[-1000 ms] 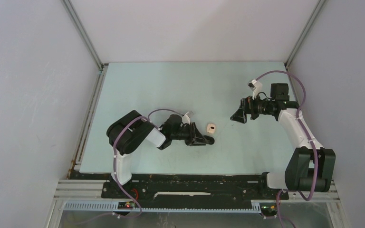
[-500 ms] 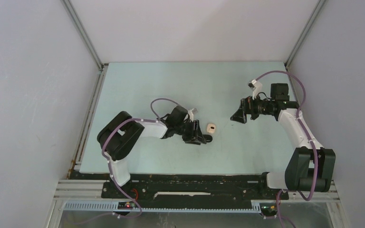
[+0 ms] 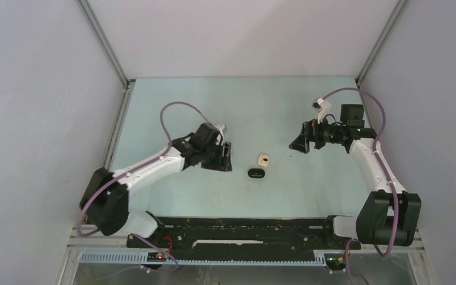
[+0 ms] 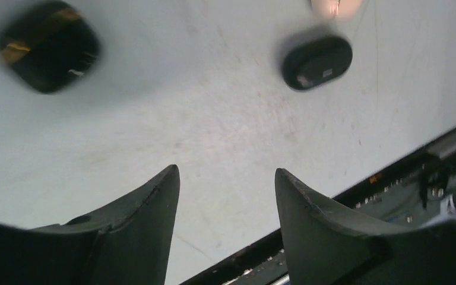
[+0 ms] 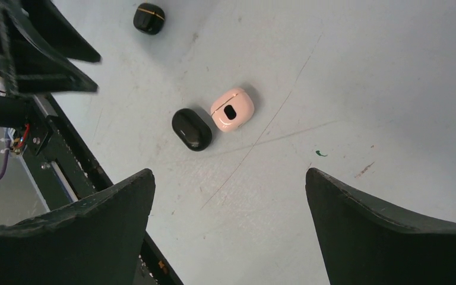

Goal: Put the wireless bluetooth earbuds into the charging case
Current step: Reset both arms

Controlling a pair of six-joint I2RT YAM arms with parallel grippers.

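Observation:
Three pebble-like cases lie on the pale table. A black oval charging case (image 3: 256, 173) (image 4: 316, 61) (image 5: 192, 129) lies shut, close beside a pink-beige case (image 3: 263, 160) (image 5: 233, 110) with a dark oval mark on top. A squarer black case with a gold seam (image 5: 149, 18) (image 4: 47, 46) lies near my left gripper. The earbuds are out of view. My left gripper (image 3: 227, 158) (image 4: 225, 172) is open and empty, left of the oval case and apart from it. Far to the right, my right gripper (image 3: 297, 142) (image 5: 228, 172) hangs wide open over bare table, holding nothing.
The black frame rail (image 3: 237, 228) runs along the table's near edge, close below the left gripper in its wrist view (image 4: 392, 184). Grey walls close off the left, right and back sides.
My left gripper was shut beside the black oval case; it has opened and drawn back to the left, leaving the case on the table. The right arm has not moved.

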